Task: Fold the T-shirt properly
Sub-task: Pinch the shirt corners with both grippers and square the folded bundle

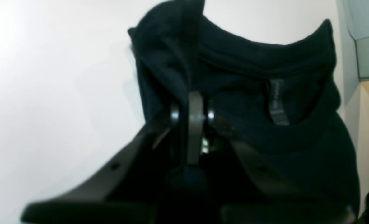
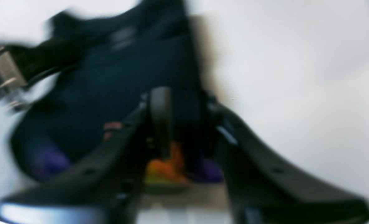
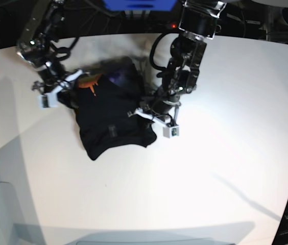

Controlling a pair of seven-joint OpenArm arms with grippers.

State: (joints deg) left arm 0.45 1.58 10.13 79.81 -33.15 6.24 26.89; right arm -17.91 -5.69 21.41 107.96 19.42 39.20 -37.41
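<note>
Clamped tight, that left gripper has its jaws pinched together on a fold of black cloth, and the base view finds it at the garment's three o'clock edge. Over at ten o'clock, the right gripper is closing on the opposite edge; its wrist view is badly smeared, but dark fabric plainly runs between the jaws, not yet gripped.

Biggest thing out there is the white table, filling nearly the whole base view. On it, up toward eleven o'clock of centre, sits the T-shirt, bunched into a rumpled black heap between the two arms, its lowest corner sagging toward six o'clock.

Smaller now: an orange patch of the print peeks out at the heap's twelve o'clock edge, right beside the right gripper, with a dab of purple just past it toward one o'clock. The right wrist view catches the same orange and purple down between its jaws.

Smallest of all, a tag lies inside the neckline, at three o'clock from the left gripper's tips.
</note>
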